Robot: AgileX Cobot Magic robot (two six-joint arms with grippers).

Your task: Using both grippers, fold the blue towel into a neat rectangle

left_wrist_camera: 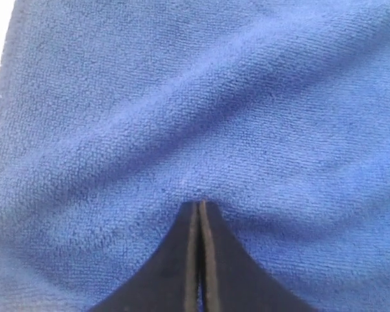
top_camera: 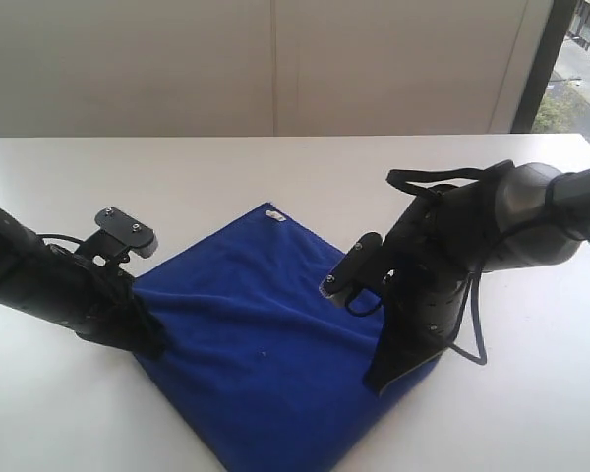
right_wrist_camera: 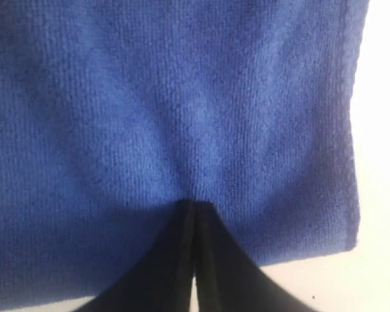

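Observation:
The blue towel point(top_camera: 256, 334) lies as a diamond on the white table point(top_camera: 69, 413), with its small white tag point(top_camera: 272, 217) at the far corner. My left gripper point(top_camera: 149, 339) sits at the towel's left corner, where the cloth is bunched. In the left wrist view its jaws point(left_wrist_camera: 199, 203) are pressed together, and folds in the towel point(left_wrist_camera: 195, 97) radiate from the tips. My right gripper point(top_camera: 379, 382) is at the right corner. Its jaws point(right_wrist_camera: 195, 203) are likewise together on the towel point(right_wrist_camera: 169, 97), which puckers at the tips near a hemmed edge.
A pale wall panel point(top_camera: 275, 59) runs behind the table's far edge, and a dark window frame point(top_camera: 541, 59) stands at the back right. Black cables point(top_camera: 477, 334) loop off the right arm. Bare table point(right_wrist_camera: 383, 195) borders the towel.

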